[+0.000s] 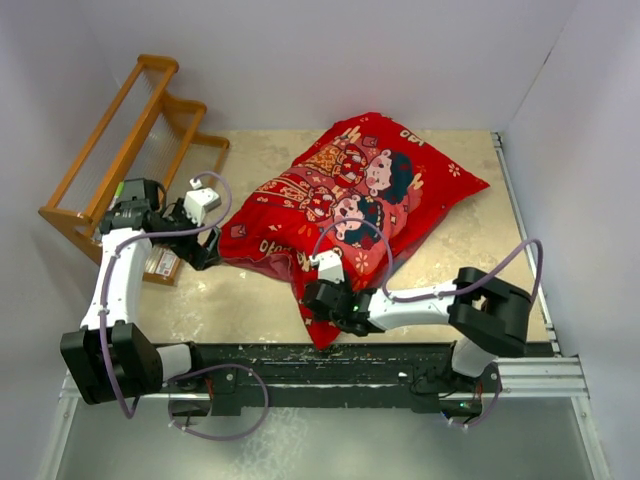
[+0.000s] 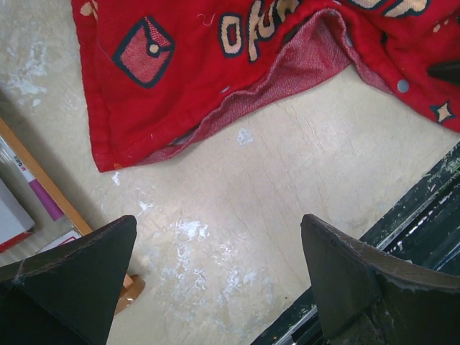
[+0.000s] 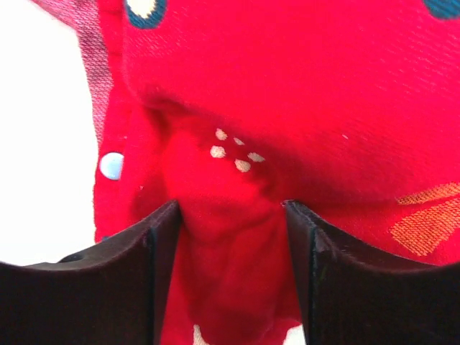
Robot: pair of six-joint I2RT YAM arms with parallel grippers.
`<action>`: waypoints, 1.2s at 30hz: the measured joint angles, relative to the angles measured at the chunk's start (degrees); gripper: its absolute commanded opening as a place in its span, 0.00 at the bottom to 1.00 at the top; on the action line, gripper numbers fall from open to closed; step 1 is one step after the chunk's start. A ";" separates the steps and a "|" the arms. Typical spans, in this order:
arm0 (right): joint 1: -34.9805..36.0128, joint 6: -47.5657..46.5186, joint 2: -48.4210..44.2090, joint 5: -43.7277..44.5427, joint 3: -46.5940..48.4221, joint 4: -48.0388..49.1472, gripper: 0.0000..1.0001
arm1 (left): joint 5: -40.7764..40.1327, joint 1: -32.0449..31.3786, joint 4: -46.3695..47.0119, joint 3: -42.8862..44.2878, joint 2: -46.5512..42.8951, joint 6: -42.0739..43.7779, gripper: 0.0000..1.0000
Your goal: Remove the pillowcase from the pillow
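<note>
Top external view: the pillowcase (image 1: 350, 195) lies on the beige surface (image 1: 470, 255). It is plump and filled, with the cartoon print facing up. The pillow inside is covered and cannot be seen. The near corner of the cover reaches close to the black rail (image 1: 330, 362) along the near edge.

The right gripper (image 1: 318, 293) sits at that near corner. The right wrist view shows its jaws partly closed on a bunched fold of red fabric. The cloth fills the gap and touches the inner faces of both fingers (image 3: 115, 280). A pale snap button (image 3: 111, 166) sits on the hem just left of the fold.

The left gripper (image 1: 207, 257) is just beside the left edge of the cover. The left wrist view shows its jaws spread wide with nothing between them and bare surface below. The cover's edge lies beyond the fingertips, apart from them. A darker woven lining (image 2: 302, 68) is exposed at the open hem.

A wooden rack (image 1: 130, 140) stands at the far left, beside the left arm and apart from the cover.
</note>
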 measured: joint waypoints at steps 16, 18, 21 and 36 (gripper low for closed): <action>-7.32 -5.55 -12.87 -7.69 10.71 -4.46 0.00 | 3.04 -0.66 -3.48 -0.42 -3.34 5.33 1.00; -10.97 -6.95 -16.15 -9.29 13.20 -4.98 0.00 | 3.85 -1.53 -3.74 -0.42 -5.01 6.03 0.99; -14.78 -9.22 -17.79 -10.47 17.62 -6.51 0.00 | 3.58 -5.25 -2.40 -1.14 -7.80 6.01 0.99; -22.84 -15.52 -15.28 -19.12 33.20 -14.25 0.00 | -6.25 -29.57 12.20 -1.79 0.04 0.96 0.98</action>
